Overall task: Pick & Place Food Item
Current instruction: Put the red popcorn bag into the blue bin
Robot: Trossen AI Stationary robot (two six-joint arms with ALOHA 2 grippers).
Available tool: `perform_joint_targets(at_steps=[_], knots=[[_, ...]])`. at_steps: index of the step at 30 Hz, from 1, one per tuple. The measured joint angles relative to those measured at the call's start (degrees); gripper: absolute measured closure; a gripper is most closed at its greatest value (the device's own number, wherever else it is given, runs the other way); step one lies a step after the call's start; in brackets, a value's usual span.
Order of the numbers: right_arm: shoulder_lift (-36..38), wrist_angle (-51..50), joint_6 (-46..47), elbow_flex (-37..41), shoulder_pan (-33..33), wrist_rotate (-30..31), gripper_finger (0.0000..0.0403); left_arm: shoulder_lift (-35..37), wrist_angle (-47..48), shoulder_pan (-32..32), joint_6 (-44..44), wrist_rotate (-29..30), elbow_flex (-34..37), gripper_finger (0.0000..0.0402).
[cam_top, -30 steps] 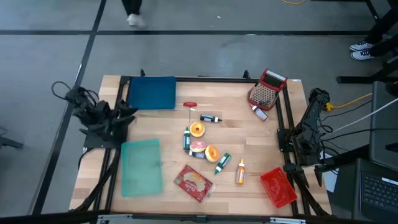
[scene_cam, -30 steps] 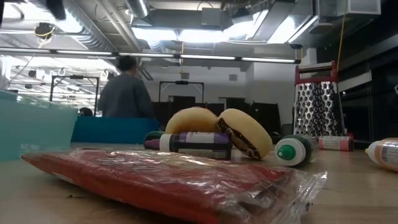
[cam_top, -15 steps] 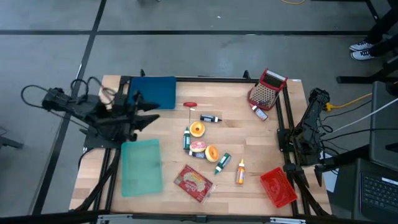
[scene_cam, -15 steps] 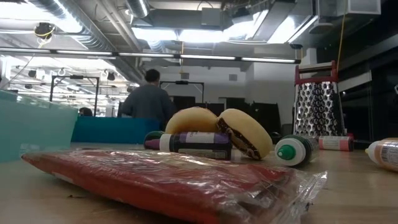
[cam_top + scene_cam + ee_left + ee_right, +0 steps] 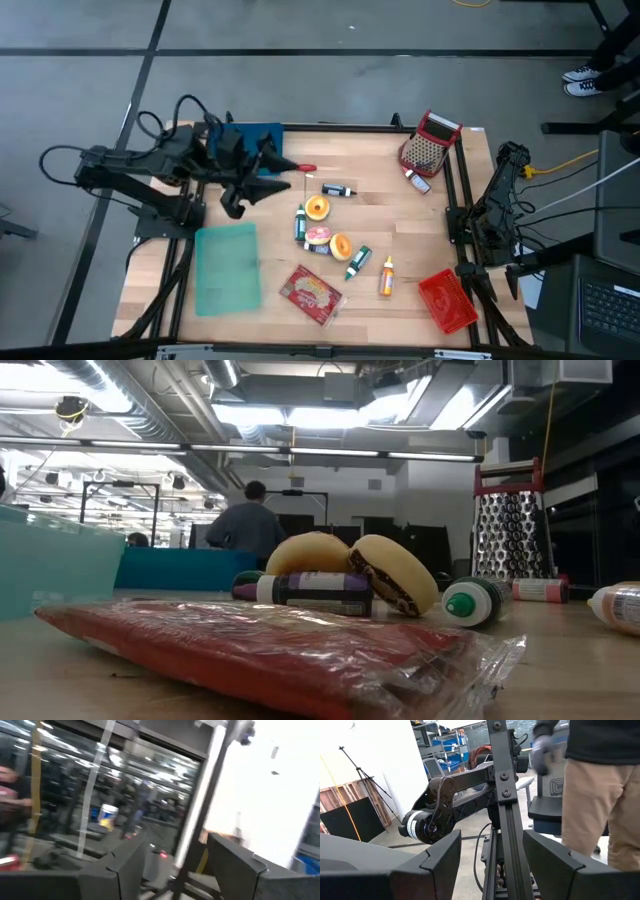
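Two round yellow-orange pastries [image 5: 317, 208] [image 5: 340, 246] and a pink-topped one [image 5: 318, 236] lie tilted on the wooden table's middle; in the low view they show as buns [image 5: 310, 552] [image 5: 395, 572] behind a dark bottle [image 5: 315, 588]. A red food packet [image 5: 312, 293] lies flat near the front edge. My left gripper [image 5: 272, 176] hangs open and empty in the air over the far left of the table, by the blue bin [image 5: 243, 150]; its wrist view [image 5: 172, 870] looks into the room. My right gripper [image 5: 492, 865] is open and empty, its arm [image 5: 490, 210] folded at the right edge.
Small bottles [image 5: 338, 190] [image 5: 358, 262] [image 5: 386, 277] lie among the pastries. A teal tray [image 5: 227, 268] lies front left, a red tray [image 5: 447, 300] front right, a metal grater [image 5: 428, 145] far right. A person [image 5: 590, 795] stands beyond the right frame post.
My left arm has unfolded from its rest at the table's left edge, risen, and swung toward the table's middle; its gripper now hangs above the blue bin's near right corner and has stayed open. A person in the room behind has walked rightward.
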State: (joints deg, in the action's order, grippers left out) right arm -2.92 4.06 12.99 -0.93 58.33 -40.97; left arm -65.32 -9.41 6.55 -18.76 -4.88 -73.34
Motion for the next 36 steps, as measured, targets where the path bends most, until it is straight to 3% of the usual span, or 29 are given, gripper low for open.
perform_joint_targets(at_steps=[14,20,27,36], knots=[[0.0,0.01,0.02,0.0,0.01,-0.01,0.0186,0.0,-1.14,0.02,-2.21,-3.38,0.02,0.0196],[-0.01,0.21,-1.83,-0.01,-0.26,2.36,0.0186,-0.4,-1.13,0.02,-3.81,1.04,0.02,0.0196],[0.0,2.96,-4.73,0.0,-1.79,27.99,0.0186,-0.37,-1.1,0.04,-6.72,7.46,0.02,0.0196],[0.0,6.69,-24.42,0.0,-2.81,72.78,0.0186,-0.37,-1.0,0.04,-5.57,10.04,0.02,0.0196]])
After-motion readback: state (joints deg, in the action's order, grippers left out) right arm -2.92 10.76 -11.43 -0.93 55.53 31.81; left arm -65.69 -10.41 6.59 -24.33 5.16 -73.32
